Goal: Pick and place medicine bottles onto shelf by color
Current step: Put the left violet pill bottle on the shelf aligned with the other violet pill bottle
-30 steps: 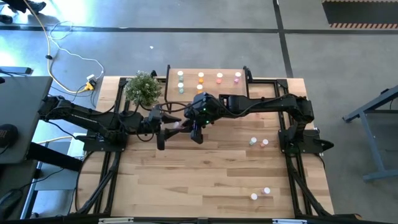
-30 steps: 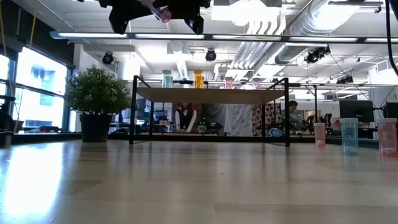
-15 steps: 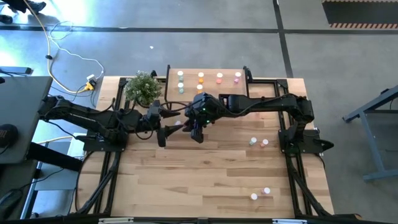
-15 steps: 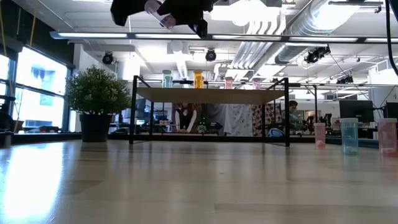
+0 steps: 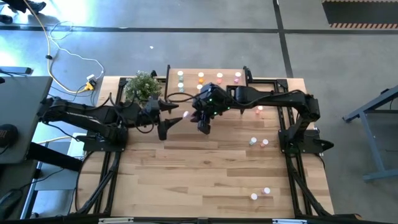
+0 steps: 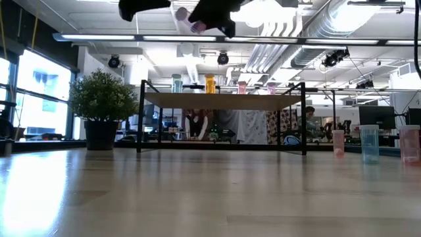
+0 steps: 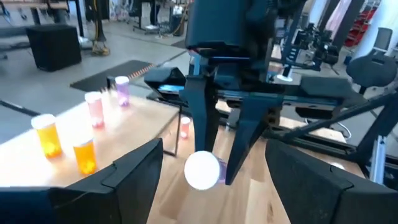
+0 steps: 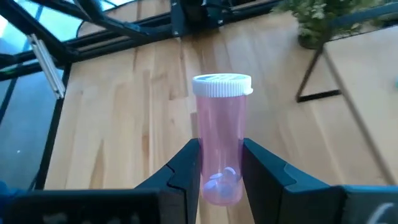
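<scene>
Here, above the slatted wooden table [image 5: 205,174], the right gripper [image 8: 221,171] clamps a pink translucent medicine bottle with a white cap [image 8: 221,138], held aloft just in front of the small light-wood shelf on black legs [image 5: 209,87]. The left gripper [image 5: 166,118] hangs just beside it, fingers spread wide and holding nothing. Green, orange and pink bottles stand on the shelf.

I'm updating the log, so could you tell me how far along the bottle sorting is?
Done: several shelved bottles stand on the shelf. In hand: the right pincer is shut on a pink bottle, above the table near the shelf; the left pincer is open beside it. Left: at least four loose bottles stand on the table.
</scene>
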